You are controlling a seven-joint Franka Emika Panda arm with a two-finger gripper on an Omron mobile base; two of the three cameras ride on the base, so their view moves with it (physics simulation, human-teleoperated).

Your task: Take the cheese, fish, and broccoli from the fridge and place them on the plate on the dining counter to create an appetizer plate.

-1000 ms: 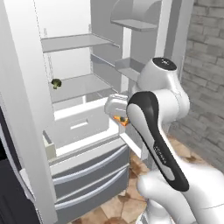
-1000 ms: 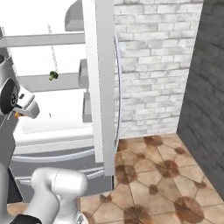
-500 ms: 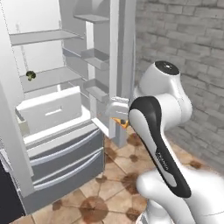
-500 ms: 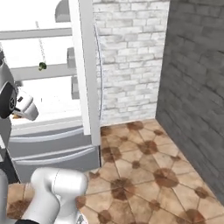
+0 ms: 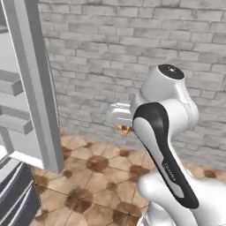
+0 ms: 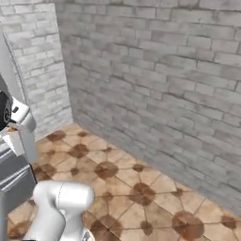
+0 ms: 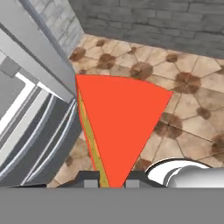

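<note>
1. The claw is clamped on the cheese, its red face toward the hand camera.
2. Beside it stands the fridge, above tiled floor.
3. Carrying step, I judge; next, reach the plate on the bench.

The cheese is showing in the hand view as a red-orange wedge with a thin yellow edge along its left side, its narrow point sitting between the two dark finger tips and its wide end fanning away over the tiled floor. In the left base view a small orange bit of it is peeking out beside the arm. The fridge is standing open at the left, its white door edge-on, grey drawers showing below.
</note>
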